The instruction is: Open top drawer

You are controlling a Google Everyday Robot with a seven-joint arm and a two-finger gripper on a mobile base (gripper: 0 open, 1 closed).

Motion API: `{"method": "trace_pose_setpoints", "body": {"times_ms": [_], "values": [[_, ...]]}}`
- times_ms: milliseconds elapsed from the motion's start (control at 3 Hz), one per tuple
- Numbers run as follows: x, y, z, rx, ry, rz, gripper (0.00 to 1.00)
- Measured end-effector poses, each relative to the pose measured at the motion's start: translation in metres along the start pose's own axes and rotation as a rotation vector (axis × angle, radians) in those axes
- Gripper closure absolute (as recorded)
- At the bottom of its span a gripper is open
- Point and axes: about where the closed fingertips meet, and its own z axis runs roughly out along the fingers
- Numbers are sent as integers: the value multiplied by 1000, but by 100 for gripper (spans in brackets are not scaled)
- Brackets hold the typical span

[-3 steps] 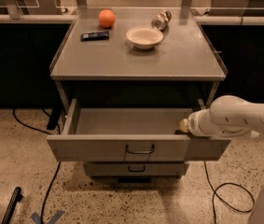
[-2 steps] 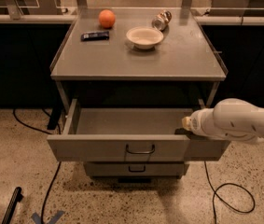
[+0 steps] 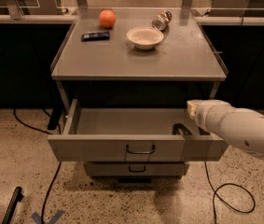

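Over speckled floor (image 3: 10, 148), below the grey cabinet top (image 3: 169, 59), top drawer (image 3: 99, 147) pulled well out toward six o'clock, gripper (image 3: 183, 129) above its three o'clock end, jaw state impossible to tell; already lifted up, clear of the front panel.

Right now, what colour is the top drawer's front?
The top drawer is plain grey, seen in the camera view. The gripper is above it at right.

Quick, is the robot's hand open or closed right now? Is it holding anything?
Gripper: cannot be told. It sits above the pulled-out top drawer, near its right end, clear of the front panel.
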Motion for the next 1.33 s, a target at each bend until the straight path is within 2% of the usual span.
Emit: {"method": "trace_pose_setpoints", "body": {"times_ms": [1333], "values": [[-1,-1,0,4,-4,1,4]]}}
